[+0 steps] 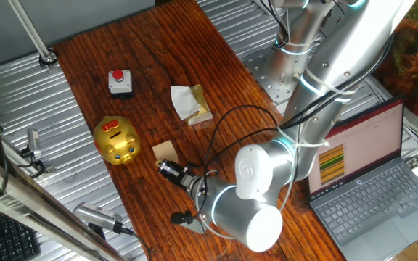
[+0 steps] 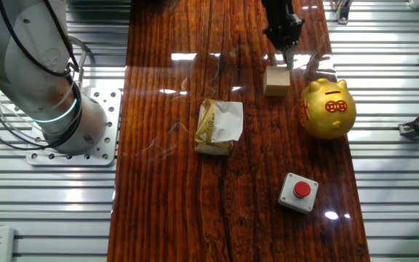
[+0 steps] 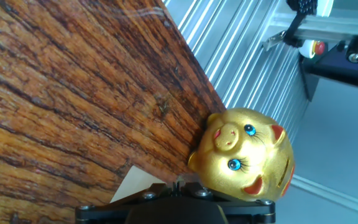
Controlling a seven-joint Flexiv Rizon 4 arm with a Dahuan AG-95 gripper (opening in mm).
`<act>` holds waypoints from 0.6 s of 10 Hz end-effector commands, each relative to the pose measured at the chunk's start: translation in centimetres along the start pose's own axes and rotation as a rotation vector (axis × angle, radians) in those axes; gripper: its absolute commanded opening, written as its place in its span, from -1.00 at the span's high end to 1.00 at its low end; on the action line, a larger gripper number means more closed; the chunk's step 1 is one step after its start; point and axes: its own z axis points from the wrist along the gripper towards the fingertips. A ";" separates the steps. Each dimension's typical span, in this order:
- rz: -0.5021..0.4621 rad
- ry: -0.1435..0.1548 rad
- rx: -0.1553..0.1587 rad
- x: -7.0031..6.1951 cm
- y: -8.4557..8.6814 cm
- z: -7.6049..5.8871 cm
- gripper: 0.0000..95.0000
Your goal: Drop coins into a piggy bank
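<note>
Looming in the foreground of one fixed view, the robot arm's (image 1: pixel 256 199) silver wrist housing reaches low over the wooden table (image 1: pixel 158 65), carrying the gripper (image 2: pixel 288 57) down beside the pale wooden cube (image 2: pixel 276 81). Next in size, the piggy bank (image 2: pixel 327 109) stands upright near the table's edge, just beside the cube but apart from it, its red patch and slot facing up; the hand view shows its snout turned toward the camera. A crumpled gold-and-white wrapper (image 2: pixel 218 126) lies at mid-table, and a red button on a grey box (image 2: pixel 298 193) sits well apart on the pig's far side. Smallest of all, a gold coin can just be made out at the fingertips in one fixed view, and the fingers are closed, holding it. Judged from this layout, the step in hand is carrying a coin near the cube; doing it well calls for a firm edge grip, a lift clear of the cube, and alignment of the disc with the slot before release.
</note>
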 end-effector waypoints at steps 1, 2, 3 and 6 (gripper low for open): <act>0.000 -0.005 -0.007 -0.1 -0.1 -0.1 1.00; -0.002 -0.008 -0.008 -0.2 -0.1 -0.1 1.00; -0.005 -0.010 -0.009 -0.2 -0.2 -0.2 1.00; -0.016 -0.011 -0.012 -0.3 -0.5 -0.3 1.00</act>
